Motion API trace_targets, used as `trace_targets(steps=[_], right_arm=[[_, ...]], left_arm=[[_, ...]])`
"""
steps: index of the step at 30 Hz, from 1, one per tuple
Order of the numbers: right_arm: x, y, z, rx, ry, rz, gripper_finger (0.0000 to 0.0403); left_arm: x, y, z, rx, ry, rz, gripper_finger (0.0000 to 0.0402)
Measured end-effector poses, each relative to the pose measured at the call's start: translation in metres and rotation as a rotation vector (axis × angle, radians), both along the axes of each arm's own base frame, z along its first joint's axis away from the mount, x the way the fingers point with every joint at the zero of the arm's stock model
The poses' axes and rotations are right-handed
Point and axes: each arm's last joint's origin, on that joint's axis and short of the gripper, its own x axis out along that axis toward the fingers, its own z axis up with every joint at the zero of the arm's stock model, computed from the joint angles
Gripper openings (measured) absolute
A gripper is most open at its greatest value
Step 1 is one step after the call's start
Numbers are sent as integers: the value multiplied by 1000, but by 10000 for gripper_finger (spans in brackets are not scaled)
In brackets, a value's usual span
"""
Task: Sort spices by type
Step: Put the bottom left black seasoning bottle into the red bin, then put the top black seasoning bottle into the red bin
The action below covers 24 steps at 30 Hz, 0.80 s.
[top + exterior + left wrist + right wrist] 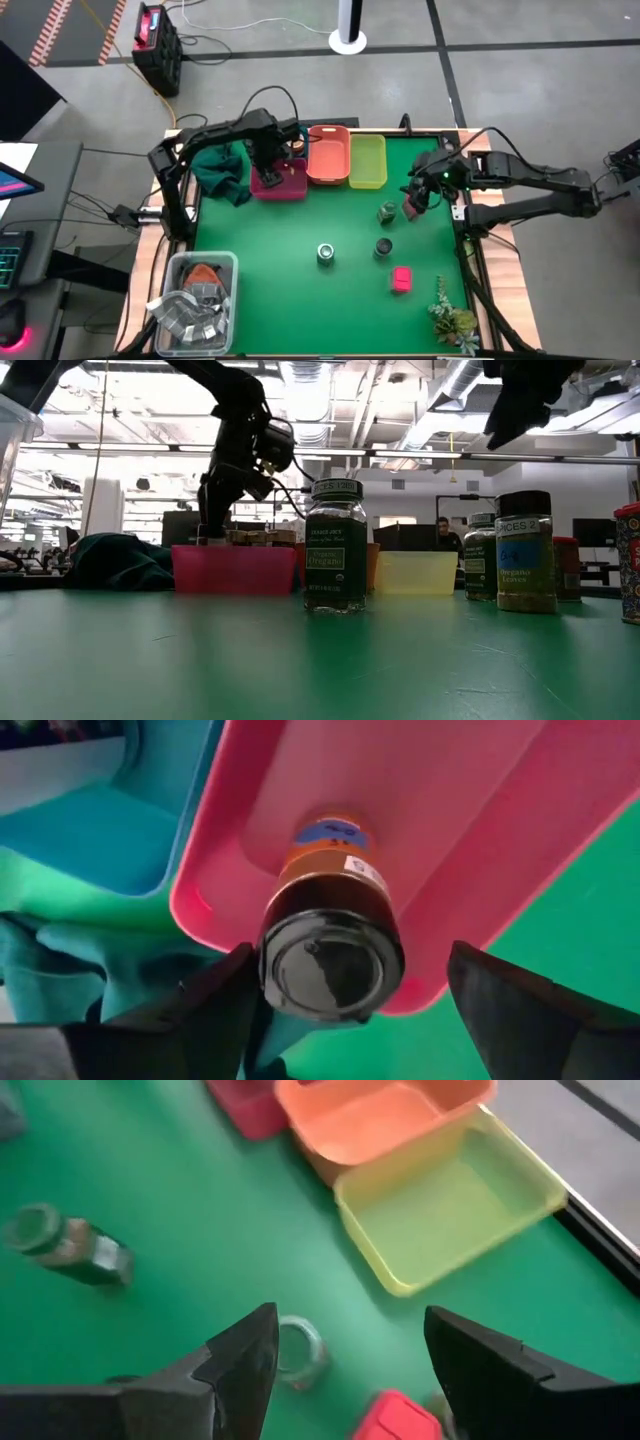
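Observation:
My left gripper (268,168) (350,960) is open above the magenta tray (290,188), pointing down. Its fingers stand on either side of a jar with a dark lid and orange label (330,925) that stands in the tray. Tan-topped jars (250,537) show over the tray's wall. My right gripper (418,195) (350,1320) hangs open above the table's right part, holding nothing. Under it stand a green-topped jar (387,212) (298,1348) and a pink box (401,278) (400,1418). Two more jars (326,254) (384,247) stand mid-table. My left gripper is leaving the dark-lidded jar. One finger (215,1005) lies right beside the lid's rim (268,955), and I cannot tell whether it touches. The other finger (520,1010) stands clear of the lid. The jar's bottom end rests in the magenta tray (470,810).
An orange tray (328,155) and a yellow-green tray (367,160) stand to the right of the magenta one at the far edge. A blue tray (110,830) and a teal cloth (225,170) lie to its left. A clear tub (195,295) sits near-left, a small plant (450,315) near-right.

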Motion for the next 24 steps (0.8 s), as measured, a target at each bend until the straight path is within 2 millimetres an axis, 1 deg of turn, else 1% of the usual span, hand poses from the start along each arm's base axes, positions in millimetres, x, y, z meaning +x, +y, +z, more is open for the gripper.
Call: trace_targets(steps=[3, 6, 11, 15, 19, 24], right_arm=[[-6, -12, -3, 1, 45, -77, 279], [-10, -26, -8, -14, 119, -132, 279], [-14, -51, -34, 48, 223, -229, 279], [-18, -68, -62, 121, 333, -284, 279], [-22, -78, -78, 158, 393, -329, 282], [-20, -79, -78, 202, 370, -300, 288]], left_arm=[[6, 1, 15, 35, -47, 16, 307], [11, 1, 34, 87, -83, 8, 304], [18, -4, 69, 194, -138, 13, 304], [24, -12, 95, 237, -224, 39, 304], [28, -23, 115, 260, -290, 40, 304], [27, -34, 128, 256, -296, 43, 304]])
